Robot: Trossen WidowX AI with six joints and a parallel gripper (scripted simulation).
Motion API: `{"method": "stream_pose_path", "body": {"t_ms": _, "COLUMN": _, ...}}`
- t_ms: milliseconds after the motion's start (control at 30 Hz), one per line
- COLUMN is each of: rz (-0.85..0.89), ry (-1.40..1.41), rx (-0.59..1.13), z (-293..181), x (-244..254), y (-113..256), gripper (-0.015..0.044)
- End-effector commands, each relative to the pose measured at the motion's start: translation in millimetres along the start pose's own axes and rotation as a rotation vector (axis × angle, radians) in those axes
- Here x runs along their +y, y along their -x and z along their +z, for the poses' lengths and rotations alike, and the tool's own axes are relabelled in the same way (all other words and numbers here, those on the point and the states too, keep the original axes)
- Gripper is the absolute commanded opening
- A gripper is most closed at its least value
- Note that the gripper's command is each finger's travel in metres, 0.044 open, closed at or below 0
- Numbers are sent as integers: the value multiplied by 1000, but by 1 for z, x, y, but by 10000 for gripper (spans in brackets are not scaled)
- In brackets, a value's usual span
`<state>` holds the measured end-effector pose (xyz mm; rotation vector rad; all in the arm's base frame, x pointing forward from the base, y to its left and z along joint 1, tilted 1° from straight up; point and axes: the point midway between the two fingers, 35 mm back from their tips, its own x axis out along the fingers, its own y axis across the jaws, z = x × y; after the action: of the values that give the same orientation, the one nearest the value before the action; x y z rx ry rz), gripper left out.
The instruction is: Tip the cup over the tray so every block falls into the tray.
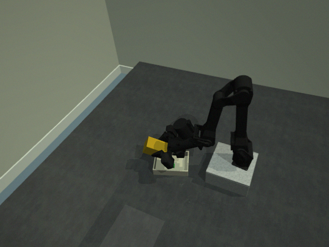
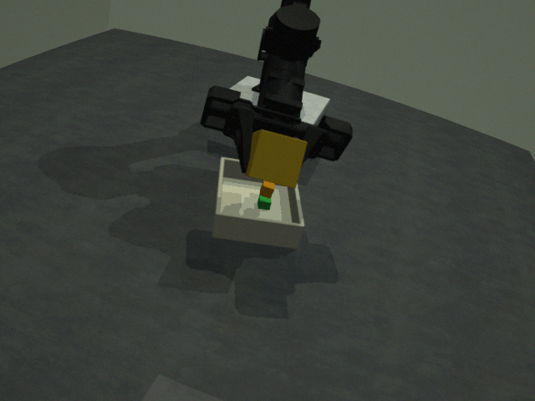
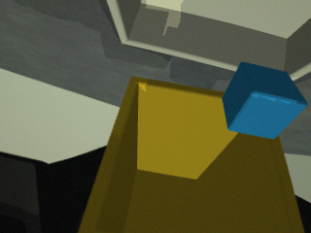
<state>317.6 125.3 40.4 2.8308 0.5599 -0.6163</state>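
The yellow cup is tipped far over above the pale tray, its mouth turned down. My gripper is shut on the cup's sides. A green block shows over the tray floor, and an orange block shows just above it, below the cup. A blue block shows at the cup's rim in the wrist view. Whether the blocks rest or are in the air is unclear. No block shows in the visible inside of the cup.
The arm's base stands on a pale speckled box, to the right of the tray in the top view. The arm reaches from it over the tray. Walls stand beyond the dark surface.
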Motion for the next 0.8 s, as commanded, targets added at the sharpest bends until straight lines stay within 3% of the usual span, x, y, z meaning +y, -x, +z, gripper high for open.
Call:
{"method": "stream_pose_path", "body": {"t_ms": 0, "rz": 6, "ry": -3, "rx": 24, "z": 2, "x": 0, "y": 2, "gripper": 0}}
{"method": "stream_pose_path", "body": {"t_ms": 767, "rz": 23, "ry": -3, "rx": 177, "z": -2, "x": 1, "y": 15, "gripper": 0}}
